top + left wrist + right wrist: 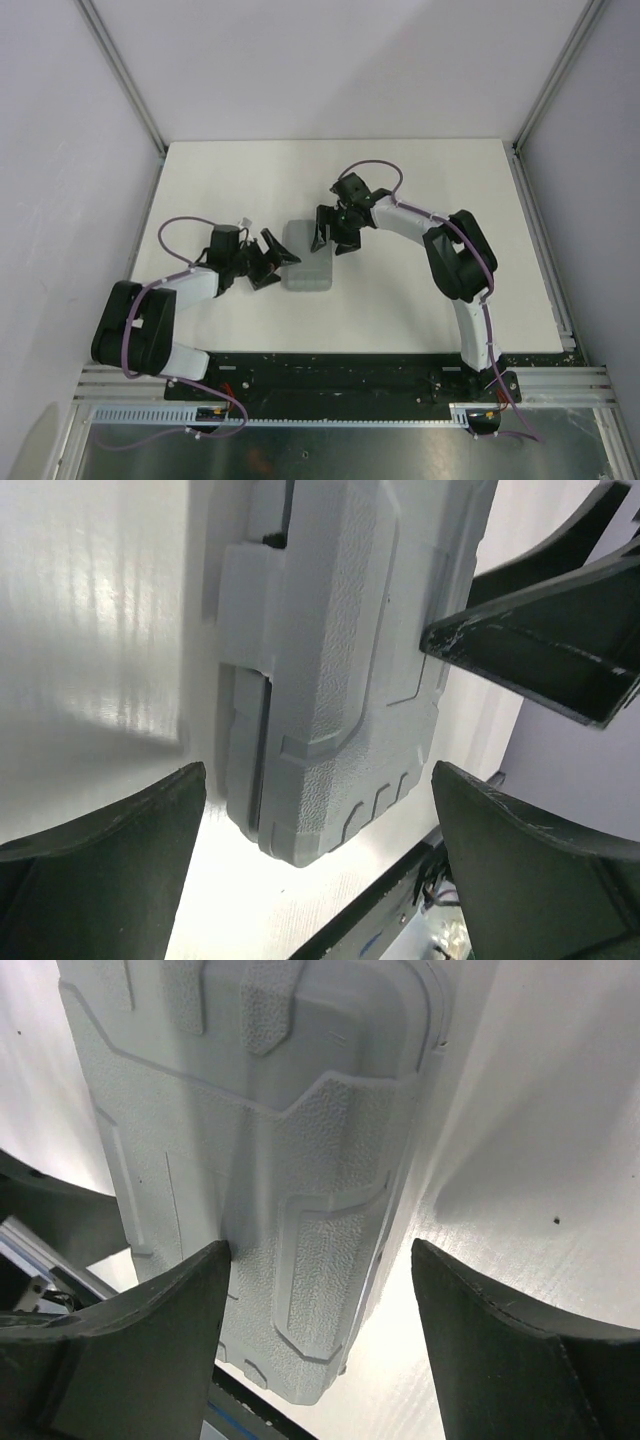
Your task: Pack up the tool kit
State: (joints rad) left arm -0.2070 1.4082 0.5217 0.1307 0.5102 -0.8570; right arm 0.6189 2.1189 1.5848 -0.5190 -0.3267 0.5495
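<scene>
The tool kit's grey case (308,258) lies shut and flat in the middle of the white table. My left gripper (281,263) is open at the case's left side, its near-left corner (300,830) showing between the spread fingers, apart from both. My right gripper (333,242) hovers open over the far right part of the case. In the right wrist view the textured lid (270,1130) fills the left and upper middle of the frame. The right gripper (320,1250) straddles the lid's right edge, one finger (170,1330) over the lid and the other over bare table. Neither gripper holds anything.
The white table (420,300) ends in a black strip (350,365) and a metal rail at the near edge, where the arm bases sit. Pale walls and metal posts (125,80) enclose the far side and both flanks. The right gripper's fingers (540,640) reach into the left wrist view.
</scene>
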